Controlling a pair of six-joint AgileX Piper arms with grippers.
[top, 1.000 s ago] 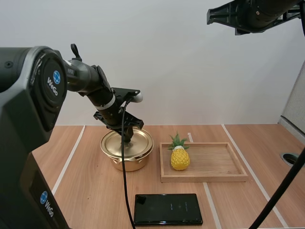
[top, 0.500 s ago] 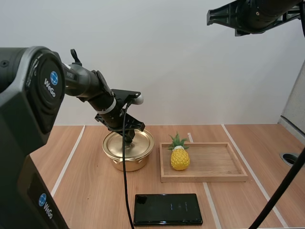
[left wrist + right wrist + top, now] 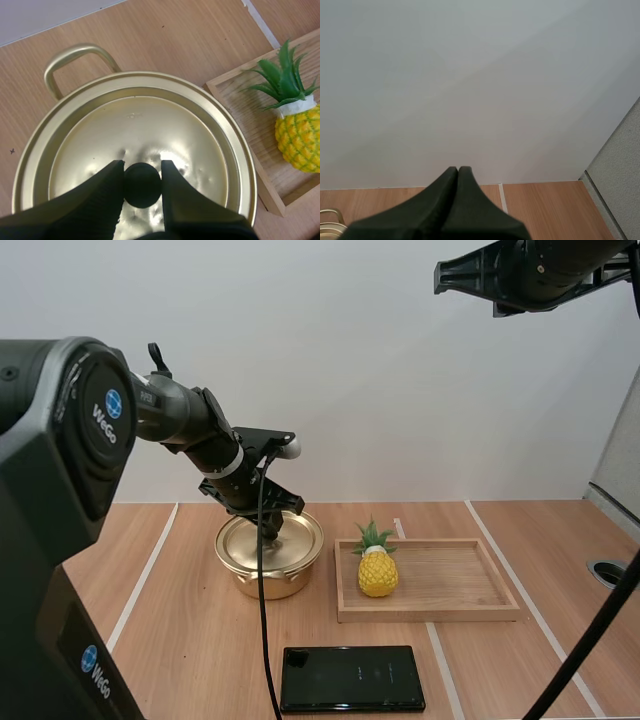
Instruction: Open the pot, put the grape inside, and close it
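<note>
A gold pot [image 3: 262,578] stands on the table with its lid [image 3: 135,130] on. My left gripper [image 3: 142,182] is over the lid's middle, and its two fingers press the black knob [image 3: 142,192] from both sides. The high view has the same gripper [image 3: 272,530] down on the lid. No grapes are in sight; a yellow toy pineapple [image 3: 377,568] lies on its side in the left end of the wooden tray [image 3: 460,585], just right of the pot. My right gripper [image 3: 458,172] is held high above the table, its fingers together as one wedge on nothing.
A flat black rectangular object [image 3: 352,678] lies near the table's front edge, in front of the pot and tray. The tray's rim [image 3: 235,125] sits close beside the pot. A pot handle [image 3: 330,220] peeks below the right gripper.
A second ago the left gripper and the pot sat slightly further left; both shifted a little right. Nothing has moved over the last half second.
</note>
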